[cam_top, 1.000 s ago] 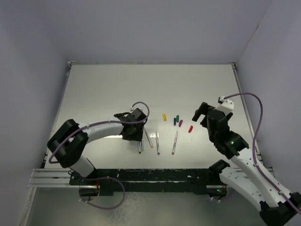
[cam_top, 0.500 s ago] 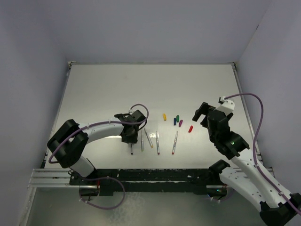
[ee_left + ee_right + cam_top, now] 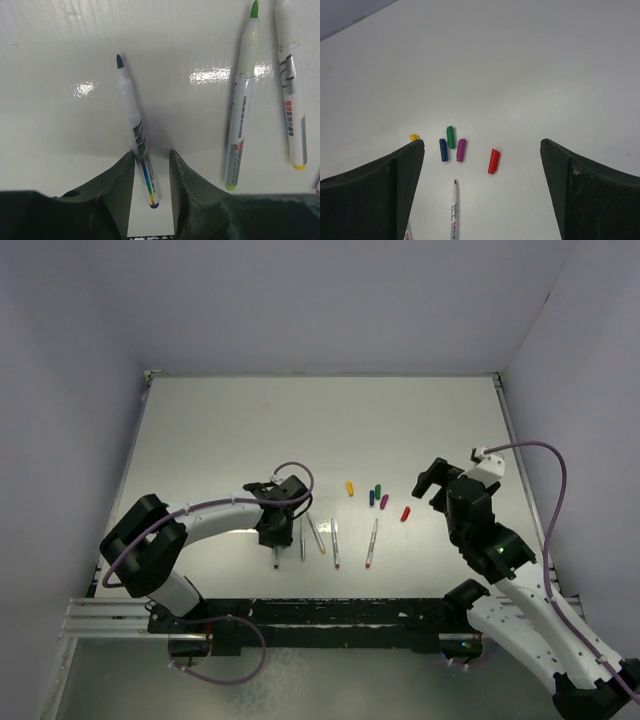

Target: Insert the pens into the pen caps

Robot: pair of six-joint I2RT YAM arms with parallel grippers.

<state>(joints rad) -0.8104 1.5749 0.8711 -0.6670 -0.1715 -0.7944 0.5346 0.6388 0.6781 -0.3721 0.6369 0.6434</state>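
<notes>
White table (image 3: 220, 440), smooth and slightly glossy, with bright glints on it in the left wrist view. Pale lilac-grey walls (image 3: 330, 300) close it in at the back and on both sides, and a black rail (image 3: 320, 615) carrying the arm bases runs along its near edge. Purple cables (image 3: 548, 490) loop off both arms. Five pens are set in a loose row on the near-centre part of the table, between the arms. The left gripper (image 3: 151, 152) is low over the leftmost one, the blue-tipped pen (image 3: 131, 117). Its fingers (image 3: 187, 182) stand one on each side of the rear of the barrel, which touches the image-left finger and shows a clear gap to the other, so the jaws are parted and not clamped. To the right lie the green-tipped pen (image 3: 242, 110) and, beside it, a yellow-ended pen (image 3: 291, 95), both flat on the surface and apart from the gripper. The caps form a small cluster beyond the pens: yellow cap (image 3: 414, 137) at the left; blue cap (image 3: 443, 150), green cap (image 3: 450, 137) and purple cap (image 3: 461, 150) close together; red cap (image 3: 493, 161) a little apart at the right. The right gripper (image 3: 482, 144) hangs to the right of this cluster in the top view, fingers spread wide, holding nothing. The tip of the rightmost pen (image 3: 454, 210) points towards the caps.
</notes>
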